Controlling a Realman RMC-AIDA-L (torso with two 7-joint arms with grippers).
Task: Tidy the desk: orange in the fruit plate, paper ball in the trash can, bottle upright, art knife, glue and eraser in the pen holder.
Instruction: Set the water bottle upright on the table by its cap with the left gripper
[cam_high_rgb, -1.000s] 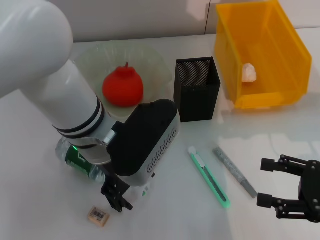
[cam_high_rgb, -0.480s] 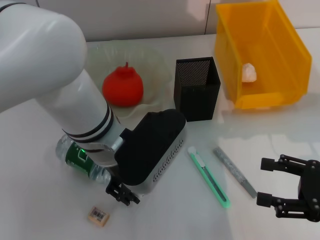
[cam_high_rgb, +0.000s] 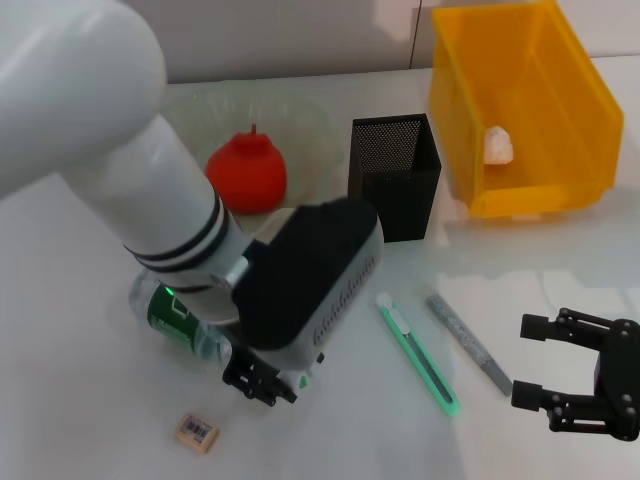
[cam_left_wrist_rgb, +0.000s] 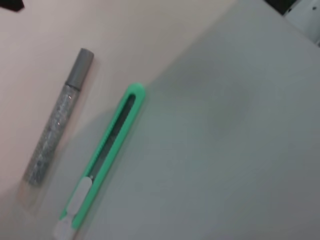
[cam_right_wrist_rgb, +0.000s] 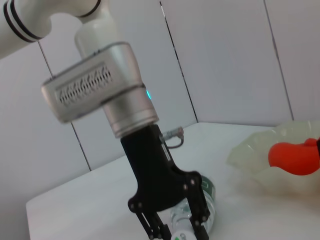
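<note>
Step in hand: bottle upright; orange and paper ball look done, three desk items untouched.
Bottle (cam_high_rgb: 175, 318): lying on its side on the table (cam_high_rgb: 80, 420), green label showing, mostly hidden under the left arm in the head view; cap end points toward the left gripper.
Left gripper (cam_high_rgb: 260, 378): low over the table at the bottle's cap end; in the right wrist view (cam_right_wrist_rgb: 175, 227) the fingers (cam_right_wrist_rgb: 200, 220) straddle the neck. Looks clenched on the bottle, though contact itself is hard to make out.
Right gripper (cam_high_rgb: 545, 365): parked above the table near the front right edge, jaws spread, grasping nothing.
Orange (cam_high_rgb: 247, 173): reddish, sitting in the clear fruit plate (cam_high_rgb: 310, 130).
Paper ball (cam_high_rgb: 498, 146): inside the yellow trash can (cam_high_rgb: 590, 100).
Art knife (cam_high_rgb: 418, 353): green, flat on the table between the two grippers, beside the glue (cam_high_rgb: 470, 343).
Glue: grey stick, lying flat, apart from the knife.
Eraser (cam_high_rgb: 197, 431): on the table near the front edge, just beside the left gripper.
Pen holder (cam_high_rgb: 394, 178): black mesh, upright, looks empty from this angle.
Next move, my read: keep the neck held, swing the bottle up around its base until it stands, then let go. Risk: round body rolling or slipping during the tilt.
</note>
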